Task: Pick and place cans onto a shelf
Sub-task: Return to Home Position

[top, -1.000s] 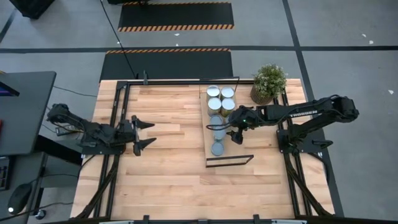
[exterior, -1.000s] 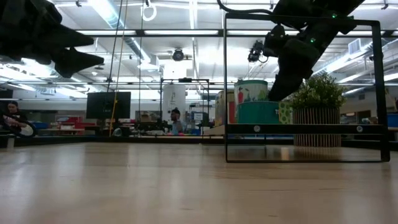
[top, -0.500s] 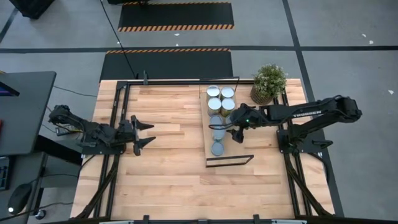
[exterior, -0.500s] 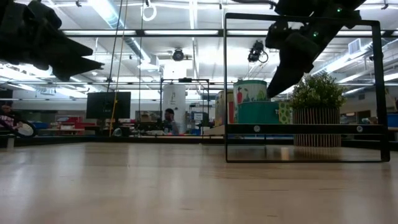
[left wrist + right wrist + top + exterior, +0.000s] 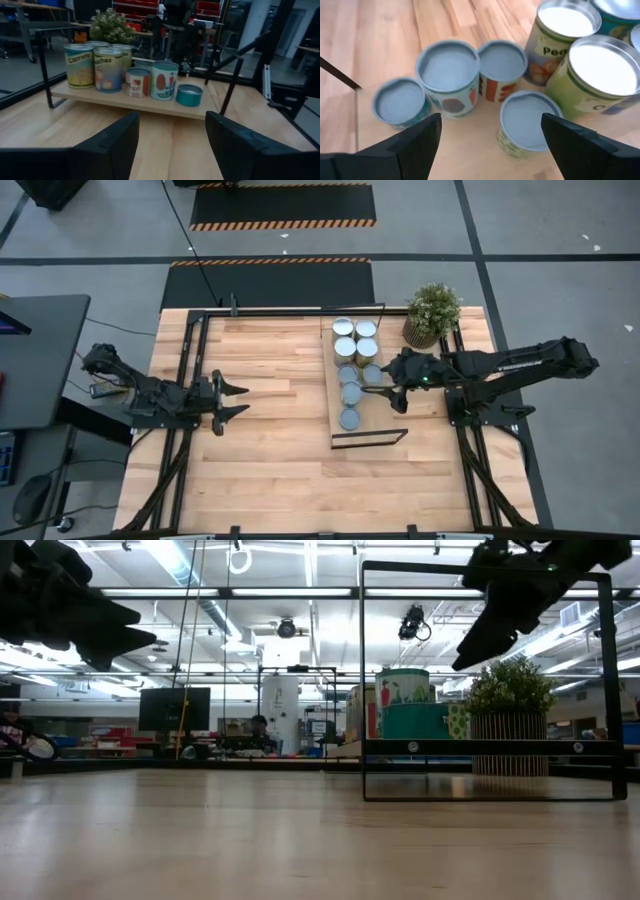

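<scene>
- We see the shelf (image 5: 366, 432) on the right half of the counter (image 5: 270, 470), its long side running from near to far, with a black wire frame (image 5: 486, 570) around it.
- All eight cans (image 5: 348, 374) stand upright on the shelf board.
- Four tall ones form a two-by-two block at the far end. Two more stand side by side just nearer. The last two sit in a single line along the left edge.
- The nearest of these is a low teal can (image 5: 189, 95), a little apart from the others. The board's near end beyond it is bare.
- A potted plant (image 5: 433, 310) stands just beside the shelf's far right corner.
- The right pincer (image 5: 392, 387) hangs at the shelf's right edge, level with the middle cans. In the low view it is raised above them, up near the top bar of the frame (image 5: 510, 602).
- Its fingers (image 5: 415, 145) are spread wide and hold nothing, and from its wrist we look down on the can tops.
- The left pincer (image 5: 236, 398) waits over the left part of the counter, well apart from the shelf and pointing toward it.
- Its fingers (image 5: 107, 145) are only partly open and empty.
</scene>
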You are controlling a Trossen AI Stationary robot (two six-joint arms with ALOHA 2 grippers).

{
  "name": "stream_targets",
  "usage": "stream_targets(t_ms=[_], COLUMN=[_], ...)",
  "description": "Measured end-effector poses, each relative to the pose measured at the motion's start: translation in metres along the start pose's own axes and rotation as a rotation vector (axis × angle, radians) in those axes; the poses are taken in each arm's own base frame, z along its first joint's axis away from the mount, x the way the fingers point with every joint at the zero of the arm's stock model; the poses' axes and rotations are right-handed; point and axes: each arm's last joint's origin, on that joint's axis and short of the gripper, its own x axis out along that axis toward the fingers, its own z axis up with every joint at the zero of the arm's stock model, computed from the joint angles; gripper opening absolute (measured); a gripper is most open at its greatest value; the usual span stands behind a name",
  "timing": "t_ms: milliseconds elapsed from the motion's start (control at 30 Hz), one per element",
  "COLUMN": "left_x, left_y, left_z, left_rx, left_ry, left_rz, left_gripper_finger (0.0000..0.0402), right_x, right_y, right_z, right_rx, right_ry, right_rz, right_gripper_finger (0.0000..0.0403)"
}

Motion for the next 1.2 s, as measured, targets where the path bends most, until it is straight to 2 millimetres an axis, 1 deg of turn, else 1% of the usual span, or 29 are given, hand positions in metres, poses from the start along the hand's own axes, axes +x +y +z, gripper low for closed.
stream_targets(t_ms=[300,467,633,767,933,1033,1200], left_x=[-0.001,-0.001,-0.001,-0.001,-0.001,-0.001,-0.001], left_y=[-0.001,-0.001,-0.001,-0.001,-0.001,-0.001,-0.001], left_z=[-0.001,-0.001,0.0,0.003,0.003,0.003,0.004], left_rx=[-0.018,-0.066,-0.019,0.015,0.083,0.088,0.087], left_ry=[0.003,0.003,-0.009,-0.034,-0.036,-0.036,-0.038], left_rz=[0.002,0.003,0.013,0.01,0.011,0.011,0.011], left_gripper_finger=[0.0231,0.0231,0.0231,0.0231,0.0231,0.0231,0.0231], right_x=[-0.002,-0.007,-0.011,-0.009,-0.004,0.0,0.002], right_y=[0.001,-0.003,-0.006,-0.007,-0.011,-0.014,-0.015], right_z=[-0.034,-0.044,-0.051,-0.062,-0.079,-0.088,-0.093], right_rx=[0.026,0.021,0.019,-0.01,-0.023,-0.015,-0.04], right_ry=[-0.177,-0.323,-0.497,-0.627,-0.767,-0.798,-0.745], right_rz=[0.06,0.091,0.12,0.159,0.157,0.15,0.113], right_gripper_finger=[0.035,0.035,0.035,0.035,0.035,0.035,0.035])
